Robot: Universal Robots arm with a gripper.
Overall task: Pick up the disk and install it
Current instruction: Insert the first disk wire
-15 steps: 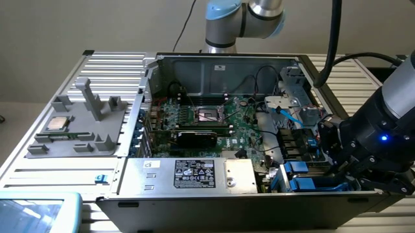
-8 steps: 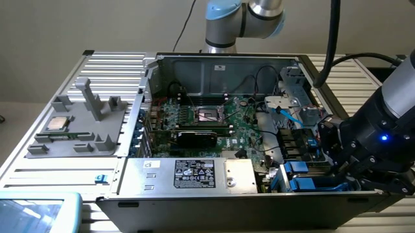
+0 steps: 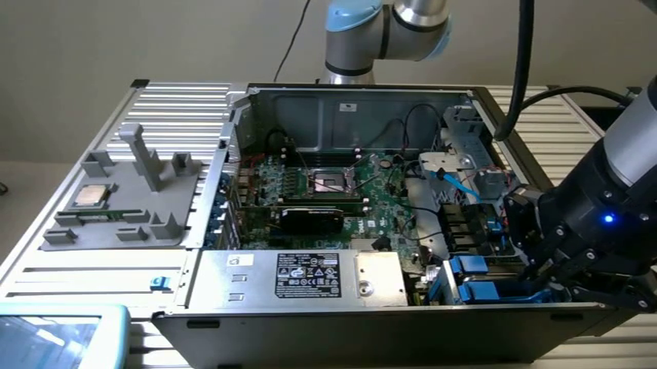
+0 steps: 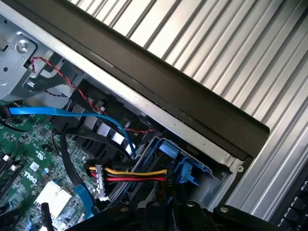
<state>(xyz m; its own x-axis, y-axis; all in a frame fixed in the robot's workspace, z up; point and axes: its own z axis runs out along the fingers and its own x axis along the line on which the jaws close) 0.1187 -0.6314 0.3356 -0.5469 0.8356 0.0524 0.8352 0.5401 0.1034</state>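
Disk (image 3: 491, 292) in its blue bracket sits low in the drive bay, at the front corner of the computer case (image 3: 339, 100) on the exterior view's right, just below the other blue-bracketed drive (image 3: 472, 264). The gripper (image 3: 539, 278) is right over it. Its fingers are drawn close together and appear to pinch the bracket's upper edge, though the gripper body hides the contact itself.

In the wrist view the disk (image 4: 180, 163) lies beside the yellow, red and black power lead (image 4: 137, 174), with the blue data cable (image 4: 72, 113) running just past it. Seating it well probably means holding the bracket square to the bay walls, pressing straight along the rails, and letting neither cable get trapped under the end tabs.

The arm reaches in from the exterior view's right, its wrist bent down over the case rim and the gripper (image 4: 168, 209) pointing into the bay. The case rests on a slatted metal counter (image 3: 175, 96).
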